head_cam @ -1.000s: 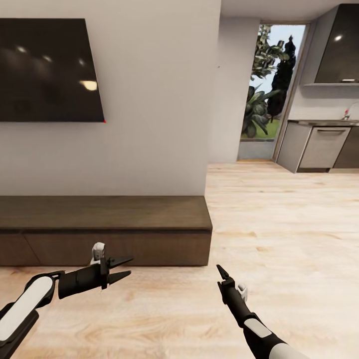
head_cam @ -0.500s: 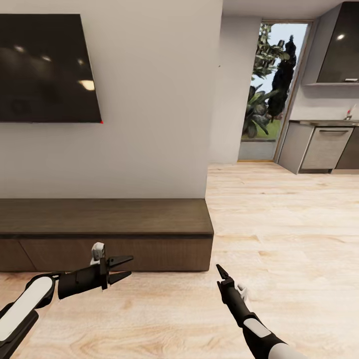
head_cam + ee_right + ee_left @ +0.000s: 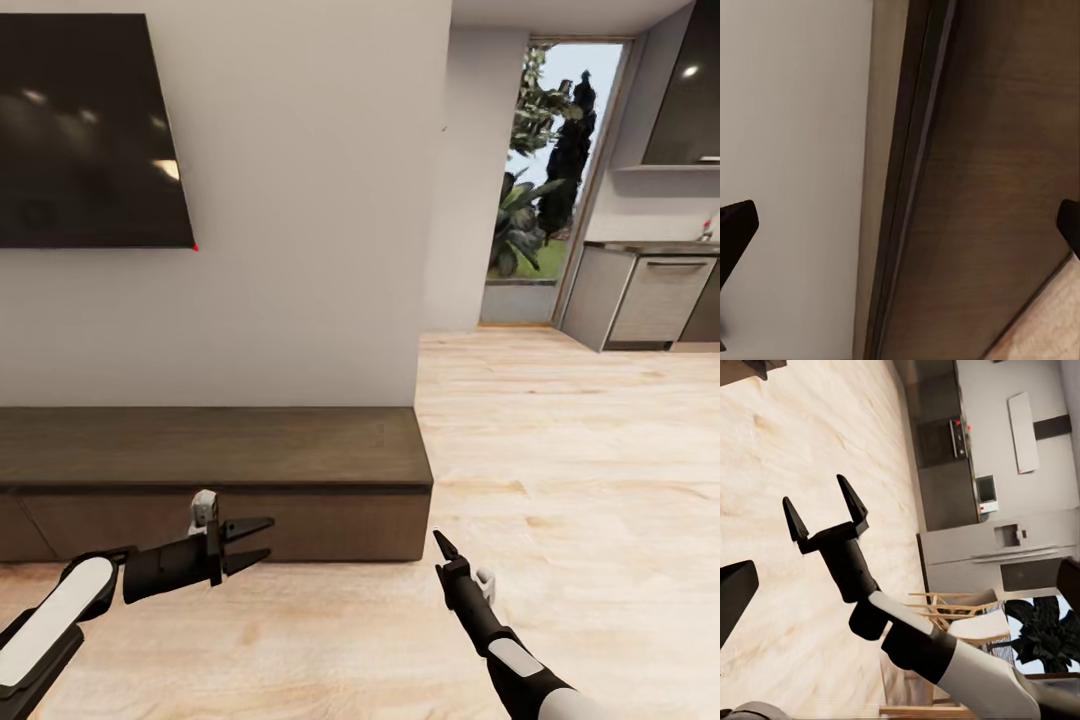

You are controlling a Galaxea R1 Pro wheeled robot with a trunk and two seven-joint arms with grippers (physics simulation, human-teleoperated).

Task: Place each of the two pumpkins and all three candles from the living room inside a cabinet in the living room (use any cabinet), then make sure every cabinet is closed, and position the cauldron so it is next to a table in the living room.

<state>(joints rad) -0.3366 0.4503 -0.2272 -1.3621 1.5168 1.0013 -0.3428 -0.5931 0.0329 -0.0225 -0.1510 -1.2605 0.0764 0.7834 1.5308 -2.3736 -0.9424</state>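
Light wood plank floor (image 3: 560,450) all around. Long dark-brown wood cabinet (image 3: 215,480) at eleven o'clock, panels closed. Left gripper (image 3: 250,543) empty, fingers apart; right gripper (image 3: 825,514) empty, fingers apart. Probably arriving at cabinet. Next: pull open a panel.

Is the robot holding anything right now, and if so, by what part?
Nothing is held. The left gripper is open and empty in front of the cabinet, and the right gripper is open with nothing between its fingers.
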